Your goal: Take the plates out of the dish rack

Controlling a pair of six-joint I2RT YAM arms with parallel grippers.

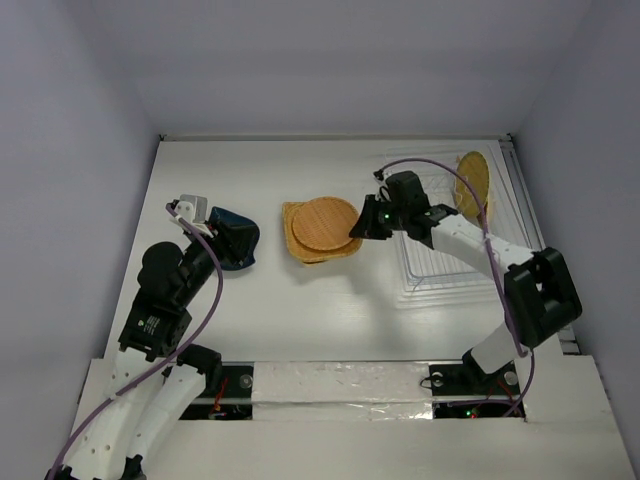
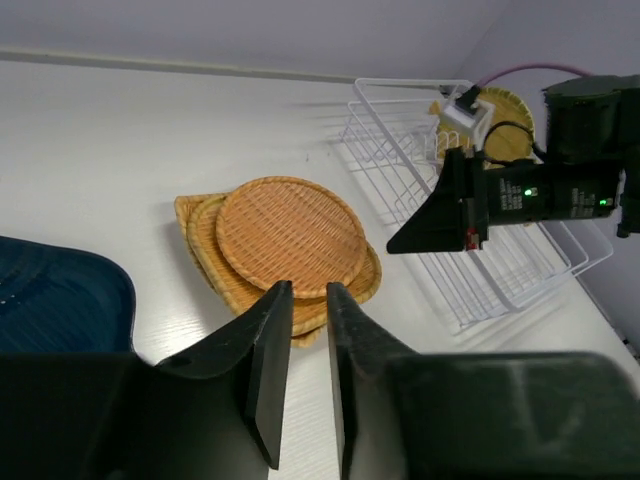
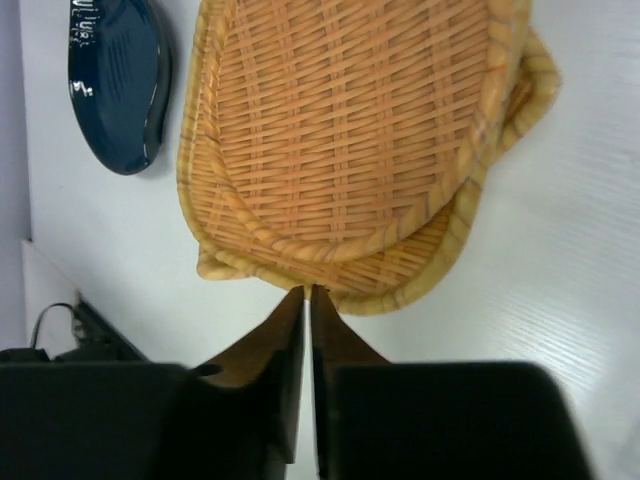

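Seen from above, a white counter (image 1: 300, 320) carries a stack of woven plates (image 1: 320, 232) at its centre, orange-tan, the round one on top. A dark blue plate (image 1: 238, 245) lies flat at the stack's 9 o'clock. The white wire dish rack (image 1: 440, 265) sits at the stack's 3 o'clock, and one last plate (image 1: 472, 185) stands on edge at the rack's 1 o'clock corner.

My right claw (image 3: 306, 295) hangs at the 3 o'clock rim of the stack. Its fingers are pressed almost together, with only a sliver of counter showing between them and nothing gripped. My left claw (image 2: 310, 295) is beside the blue plate, aimed toward the stack. It is released, with a narrow empty gap between its fingers.

By my judgement, most of the unloading is done and the upright plate remains. Several things could go wrong from here.
- My right fingertips sit so near the stack's rim that a careless lift could drag the top plate sideways.
- The last plate is thin and stands on edge, so a shallow pinch on its rim may let it twist or drop.
- The rack looks light, and a snagged plate could pull it along.
- My left claw, swinging low, could clip the blue plate.
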